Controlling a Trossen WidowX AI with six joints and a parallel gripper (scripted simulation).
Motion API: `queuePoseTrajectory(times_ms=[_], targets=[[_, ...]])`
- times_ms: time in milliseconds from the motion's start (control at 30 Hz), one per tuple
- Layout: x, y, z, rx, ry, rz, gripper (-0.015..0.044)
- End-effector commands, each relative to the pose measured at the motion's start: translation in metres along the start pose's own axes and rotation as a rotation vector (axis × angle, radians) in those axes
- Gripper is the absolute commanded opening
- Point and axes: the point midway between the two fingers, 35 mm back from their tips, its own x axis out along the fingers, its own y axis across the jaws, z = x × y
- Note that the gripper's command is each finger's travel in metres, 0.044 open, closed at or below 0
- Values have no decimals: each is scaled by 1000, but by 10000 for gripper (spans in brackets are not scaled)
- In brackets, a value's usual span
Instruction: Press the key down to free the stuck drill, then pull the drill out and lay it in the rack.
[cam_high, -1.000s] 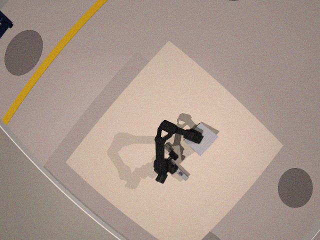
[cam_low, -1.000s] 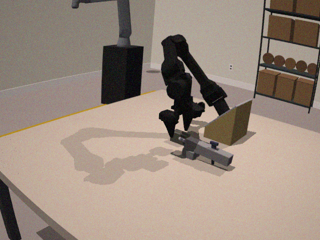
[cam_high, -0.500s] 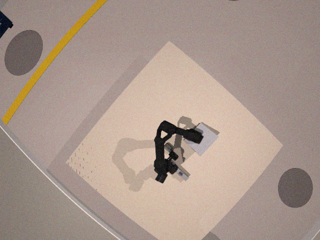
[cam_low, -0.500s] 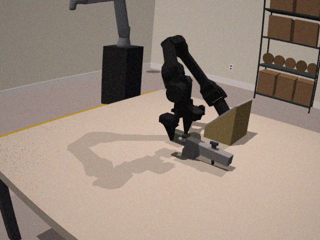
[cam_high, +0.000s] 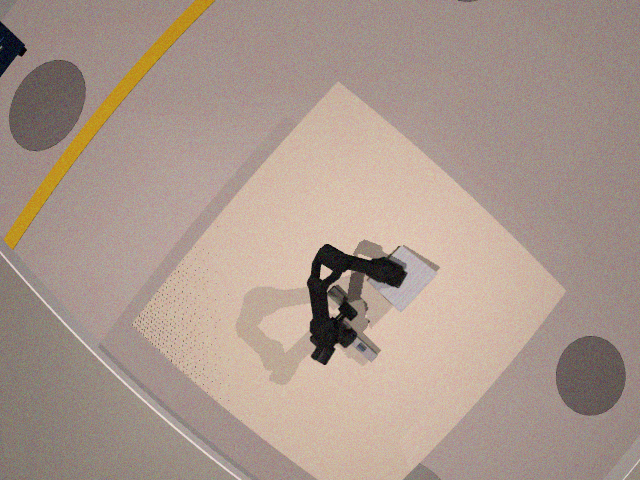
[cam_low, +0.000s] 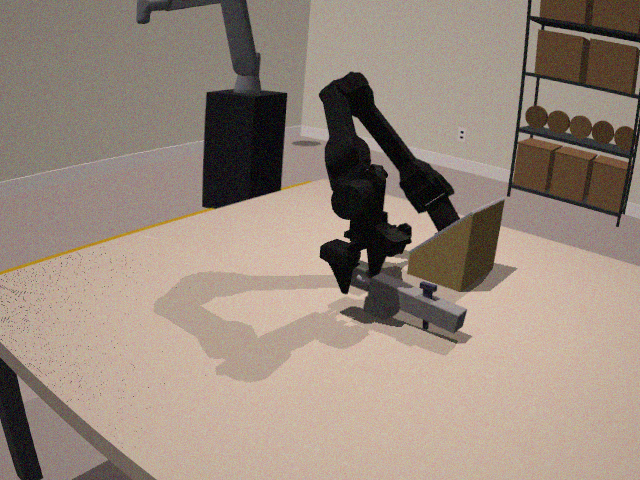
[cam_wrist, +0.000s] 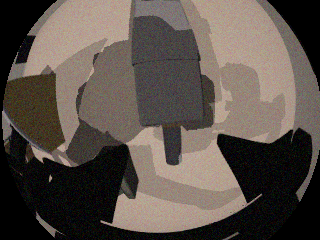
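The gripper (cam_high: 341, 322) (cam_low: 359, 283) (cam_wrist: 174, 144) stood open, gripping nothing, its fingers straddling the one drill (cam_low: 360, 279) (cam_wrist: 172, 145). The drill protruded from the far-left end of a single grey holder (cam_high: 368, 352) (cam_low: 413, 304) (cam_wrist: 167, 90); one key (cam_high: 361, 346) (cam_low: 428, 289) crossed the holder's near-right half. Any contents of the rack block (cam_high: 337, 293) (cam_wrist: 131, 184) were unclear.
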Motion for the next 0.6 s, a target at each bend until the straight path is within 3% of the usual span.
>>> queuePoseTrajectory(times_ms=[0, 300, 567], targets=[[7, 1, 1, -6, 4, 2, 440], [18, 2, 4, -6, 5, 2, 440], [15, 1, 4, 0, 1, 1, 230]])
